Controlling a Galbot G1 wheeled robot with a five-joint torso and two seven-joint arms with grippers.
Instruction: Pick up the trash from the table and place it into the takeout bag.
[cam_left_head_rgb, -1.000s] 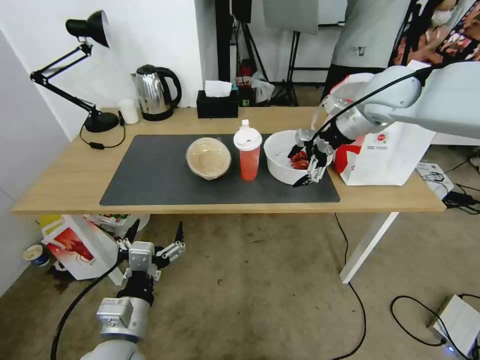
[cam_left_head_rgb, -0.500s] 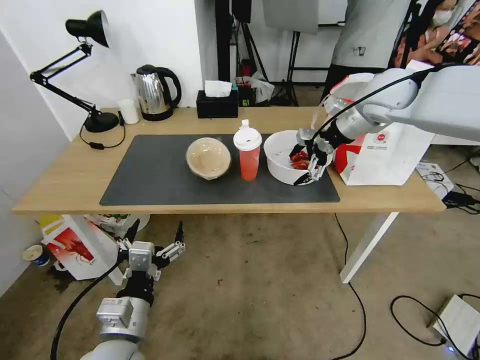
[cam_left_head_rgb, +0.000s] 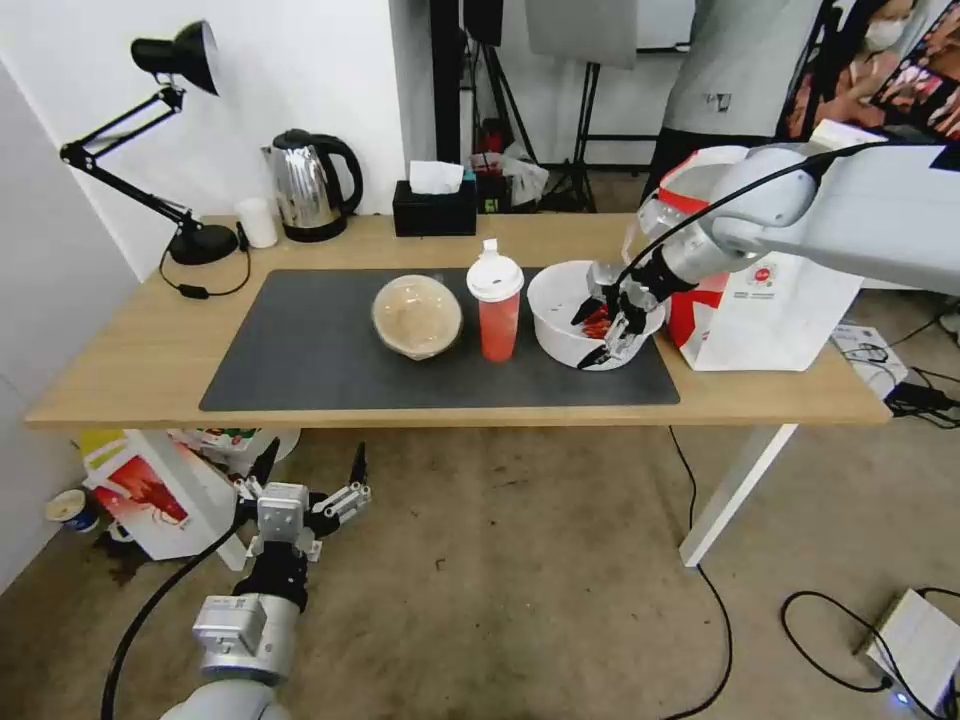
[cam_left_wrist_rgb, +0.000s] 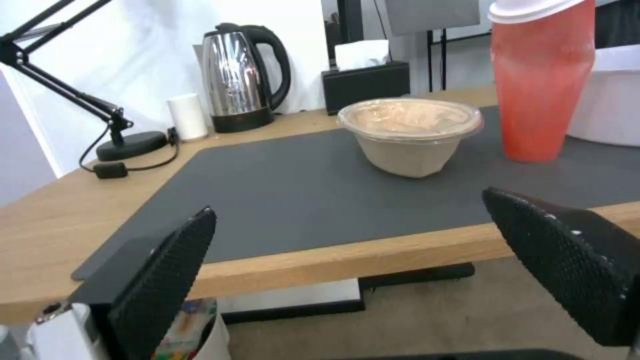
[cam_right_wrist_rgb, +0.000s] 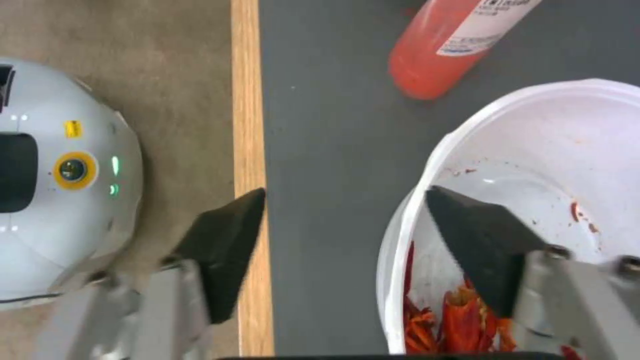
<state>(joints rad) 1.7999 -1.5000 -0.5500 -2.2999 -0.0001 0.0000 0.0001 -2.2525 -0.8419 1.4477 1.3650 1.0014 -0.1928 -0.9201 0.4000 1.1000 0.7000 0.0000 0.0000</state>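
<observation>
Right gripper (cam_left_head_rgb: 603, 328) over near rim of white bowl (cam_left_head_rgb: 560, 300), fingers apart, one inside bowl, one outside wall.
Advice: straddle rim squarely, close on wall, lift level so scraps stay in.
White bowl holds red crayfish scraps (cam_right_wrist_rgb: 460, 320).
Left of white bowl: red cup (cam_left_head_rgb: 497, 310), lidded; farther left beige bowl (cam_left_head_rgb: 417, 316), film-covered.
Right of white bowl: takeout bag (cam_left_head_rgb: 770, 310), contents unclear.
Left gripper (cam_left_head_rgb: 310, 487) parked below table (cam_left_head_rgb: 120, 360), fingers apart, empty.

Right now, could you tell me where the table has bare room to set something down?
The mat's left half, from its edge to the beige bowl, is bare. So is the wood at the table's front left. It is crowded on the right: cup, white bowl, right gripper and takeout bag.
</observation>
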